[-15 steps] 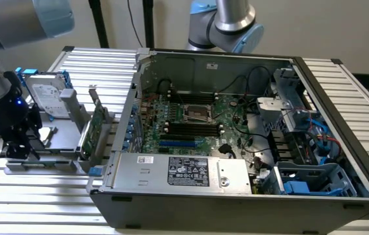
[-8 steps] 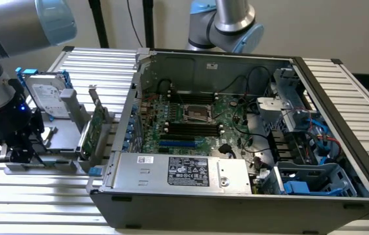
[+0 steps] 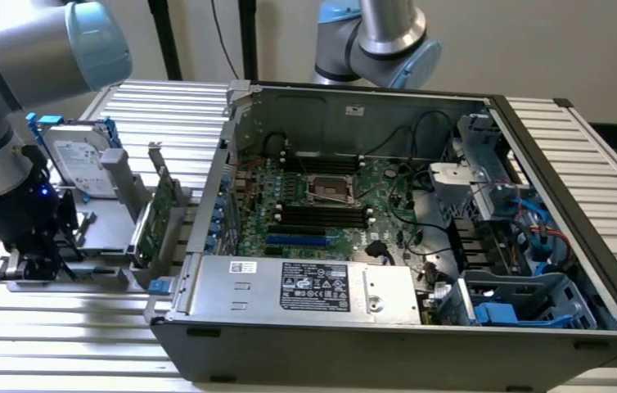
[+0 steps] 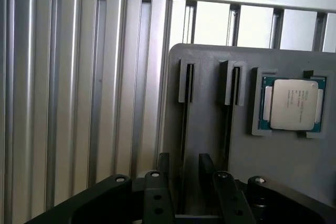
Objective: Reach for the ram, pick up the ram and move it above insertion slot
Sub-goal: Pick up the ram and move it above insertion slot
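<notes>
The claw point(image 4: 184, 163) is nearest the wrist camera. Its two black fingers point(image 4: 157, 192) stand spread apart with nothing gripped, low over a grey holder point(image 4: 205, 129). One of the holder's two narrow slots runs between them. In that slot a thin dark strip on edge looks to be the ram point(image 4: 185, 119), seated in the holder and not lifted. It is too thin here to make out chips or colour, and I cannot tell whether the fingers touch it. The second slot point(image 4: 231, 114) lies just beside the claw, outside the fingers and parallel to the first. Further out on that side, apart from the claw, a CPU point(image 4: 294, 103) sits flat in a square pocket of the holder, silver lid up. On the claw's other side lies the ribbed metal desk point(image 4: 79, 103).

In the exterior view the claw point(image 3: 33, 266) points down at the low end of the holder point(image 3: 101, 274), under the arm point(image 3: 3, 164). Just beyond the claw a hard drive point(image 3: 82, 160) with blue rails stands upright. To the exterior view's right of the claw a green card point(image 3: 155, 221) stands on edge. Well off to that same side is the open case point(image 3: 396, 344), its motherboard point(image 3: 320, 201) showing, with a second arm point(image 3: 380, 41) behind it.
</notes>
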Tool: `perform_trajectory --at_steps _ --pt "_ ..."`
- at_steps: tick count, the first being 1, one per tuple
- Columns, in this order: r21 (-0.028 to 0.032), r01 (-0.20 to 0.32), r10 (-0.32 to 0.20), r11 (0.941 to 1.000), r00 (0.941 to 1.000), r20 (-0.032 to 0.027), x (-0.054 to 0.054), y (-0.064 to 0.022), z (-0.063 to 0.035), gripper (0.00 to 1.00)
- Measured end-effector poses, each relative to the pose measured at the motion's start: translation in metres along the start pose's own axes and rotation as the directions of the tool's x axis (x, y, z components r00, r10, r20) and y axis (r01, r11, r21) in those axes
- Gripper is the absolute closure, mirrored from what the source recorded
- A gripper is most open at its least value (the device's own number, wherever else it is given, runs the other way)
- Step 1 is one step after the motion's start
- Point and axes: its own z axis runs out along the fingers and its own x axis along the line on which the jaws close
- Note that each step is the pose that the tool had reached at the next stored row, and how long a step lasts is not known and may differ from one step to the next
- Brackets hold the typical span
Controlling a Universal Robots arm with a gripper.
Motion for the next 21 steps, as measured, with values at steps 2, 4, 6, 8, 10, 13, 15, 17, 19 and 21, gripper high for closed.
perform_trajectory --at_steps 2,4,6,8,10,13,15,17,19,21 --pt "-0.0001 0.000 0.000 1.0000 1.0000 0.0000 0.0001 0.0000 0.0037 0.64" --pt "-0.0001 0.000 0.000 1.0000 1.0000 -0.0001 0.0002 0.0000 0.0056 0.64" --pt "-0.0001 0.000 0.000 1.0000 1.0000 -0.0001 0.0002 0.0000 0.0070 0.64" --pt "-0.0003 0.000 0.000 1.0000 1.0000 -0.0002 0.0002 0.0000 0.0071 0.64" --pt "-0.0001 0.000 0.000 1.0000 1.0000 -0.0001 0.0002 0.0000 0.0072 0.66" --pt "0.0000 0.000 0.000 1.0000 1.0000 0.0000 0.0002 0.0000 0.0073 0.78" --pt "-0.0001 0.000 0.000 1.0000 1.0000 -0.0001 0.0002 0.0000 0.0073 0.84" --pt "-0.0002 0.000 0.000 1.0000 1.0000 -0.0001 0.0002 0.0000 0.0072 0.87" --pt "-0.0008 -0.001 0.001 1.0000 1.0000 0.0001 0.0001 -0.0001 0.0073 0.87" --pt "-0.0020 -0.002 0.002 1.0000 1.0000 0.0002 0.0002 -0.0003 0.0071 0.87"
